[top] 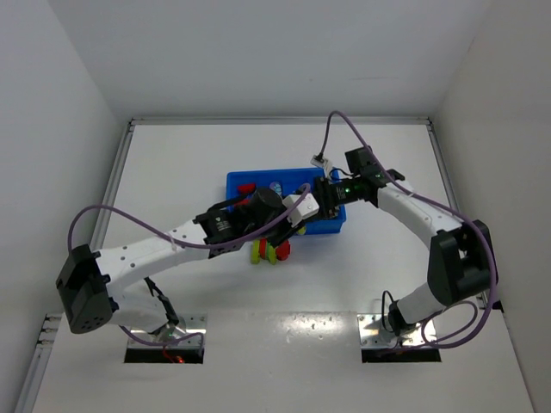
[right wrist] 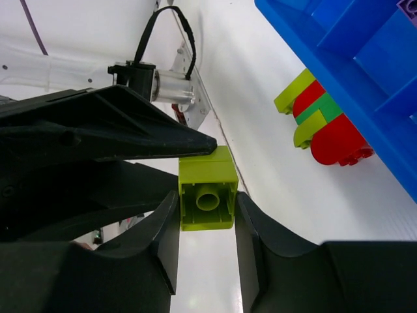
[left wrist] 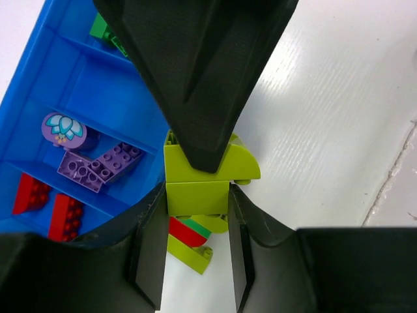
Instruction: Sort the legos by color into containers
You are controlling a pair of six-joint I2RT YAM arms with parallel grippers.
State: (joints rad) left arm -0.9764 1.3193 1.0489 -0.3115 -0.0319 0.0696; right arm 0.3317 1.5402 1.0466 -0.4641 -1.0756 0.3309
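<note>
The left gripper (left wrist: 197, 208) and right gripper (right wrist: 207, 203) each clamp the joined yellow-green bricks (left wrist: 242, 163), probably to pull them apart.

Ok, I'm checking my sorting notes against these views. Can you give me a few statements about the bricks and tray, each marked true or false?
1. The left end effector and right end effector both clamp the yellow-green bricks. True.
2. Purple bricks lie in the tray. True.
3. The red bricks share the purple ones' compartment. False: they lie in the next compartment.
4. The mixed cluster sits inside the tray. False: it lies on the table beside it.
</note>
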